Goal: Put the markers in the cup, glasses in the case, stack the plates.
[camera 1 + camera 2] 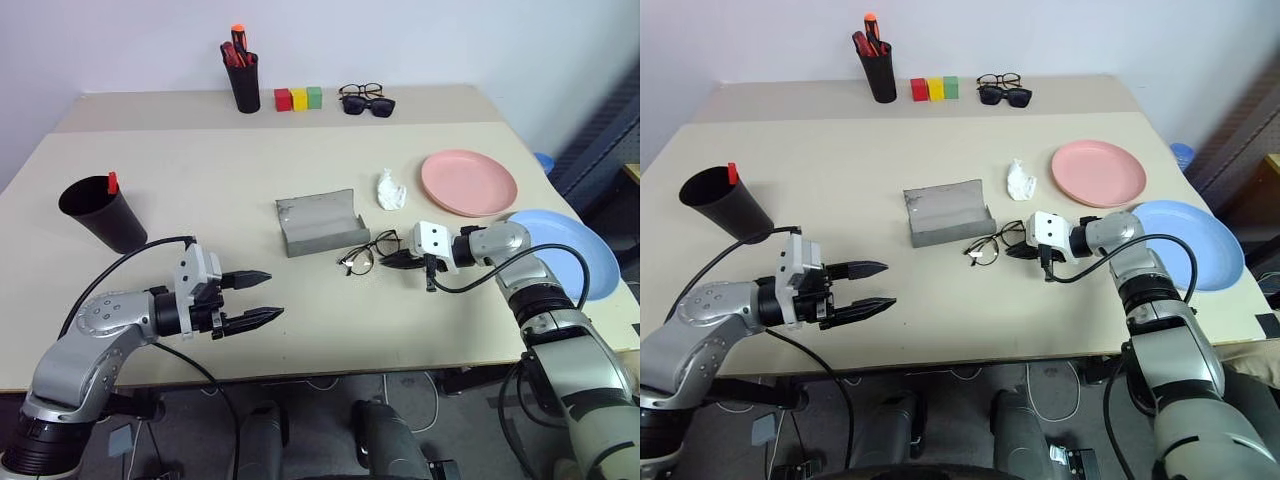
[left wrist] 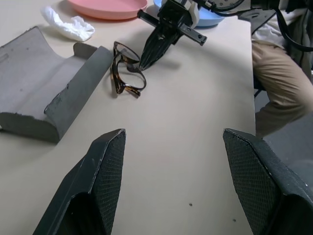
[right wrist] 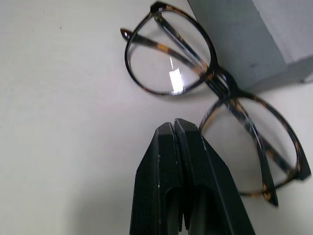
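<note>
We log one red-capped marker in the black tapered cup. Tortoiseshell-framed glasses lie on the surface beside the open grey case; pink plate and blue plate sit unstacked. Right fingers are pressed together, gripping nothing, at the glasses; left fingers are spread and empty.

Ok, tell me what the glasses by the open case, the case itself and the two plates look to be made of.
Glasses: thin glossy frame mottled brown and amber, probably tortoiseshell plastic; clear lenses catch a glint. Case: matte grey shell with a rough, flecked surface, possibly fabric-covered or moulded; cannot tell which. Pink plate and blue plate: smooth, evenly coloured, softly shiny, likely plastic.
</note>
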You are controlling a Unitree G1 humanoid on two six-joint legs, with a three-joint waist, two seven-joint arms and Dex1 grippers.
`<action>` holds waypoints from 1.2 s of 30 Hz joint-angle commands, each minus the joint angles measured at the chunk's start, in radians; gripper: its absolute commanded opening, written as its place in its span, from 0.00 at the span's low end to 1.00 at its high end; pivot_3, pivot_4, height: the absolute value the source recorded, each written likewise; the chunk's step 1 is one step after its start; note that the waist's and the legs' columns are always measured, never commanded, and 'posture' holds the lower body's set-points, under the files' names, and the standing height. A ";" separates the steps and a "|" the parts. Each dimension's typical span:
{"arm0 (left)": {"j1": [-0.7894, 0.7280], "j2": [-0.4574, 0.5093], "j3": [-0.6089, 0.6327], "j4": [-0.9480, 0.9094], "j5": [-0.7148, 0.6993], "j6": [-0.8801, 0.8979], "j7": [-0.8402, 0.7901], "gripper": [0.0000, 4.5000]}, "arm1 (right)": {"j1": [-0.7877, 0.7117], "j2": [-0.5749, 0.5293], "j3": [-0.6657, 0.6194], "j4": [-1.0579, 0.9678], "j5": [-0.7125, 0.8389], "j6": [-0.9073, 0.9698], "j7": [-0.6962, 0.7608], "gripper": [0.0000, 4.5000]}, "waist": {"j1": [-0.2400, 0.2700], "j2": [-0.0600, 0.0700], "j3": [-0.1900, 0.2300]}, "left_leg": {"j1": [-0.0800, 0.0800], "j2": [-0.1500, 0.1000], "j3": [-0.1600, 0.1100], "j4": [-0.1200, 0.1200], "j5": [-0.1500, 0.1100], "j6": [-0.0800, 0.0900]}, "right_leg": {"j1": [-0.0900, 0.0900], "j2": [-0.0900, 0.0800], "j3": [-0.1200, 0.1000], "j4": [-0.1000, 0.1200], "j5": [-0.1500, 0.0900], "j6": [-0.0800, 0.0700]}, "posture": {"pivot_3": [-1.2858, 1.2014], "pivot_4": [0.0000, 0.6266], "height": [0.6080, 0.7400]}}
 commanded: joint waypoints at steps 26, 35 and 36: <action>0.004 0.003 0.002 -0.021 -0.005 -0.030 0.015 0.72 | -0.192 0.090 -0.019 0.246 -0.140 -0.094 -0.445 0.00 | -0.003 0.001 0.001 | 0.000 0.000 0.000 -0.002 0.000 0.000 | 0.000 0.000 0.000 -0.001 0.000 0.000 | 0.52 0.24 1.00; 0.032 0.009 0.010 -0.039 -0.007 -0.035 0.031 0.72 | -0.169 0.019 0.005 0.277 -0.184 -0.183 -0.383 0.00 | -0.023 0.001 0.001 | 0.000 0.000 0.000 -0.004 0.000 -0.001 | 0.000 0.000 0.000 -0.001 0.000 0.000 | 0.52 0.24 1.00; 0.032 0.008 0.008 -0.037 -0.005 -0.037 0.032 0.72 | -0.161 0.009 -0.003 0.267 -0.171 -0.184 -0.359 0.00 | -0.023 0.001 0.001 | 0.001 0.000 0.000 -0.004 0.001 -0.001 | 0.000 0.000 0.000 -0.001 0.000 0.000 | 0.52 0.24 1.00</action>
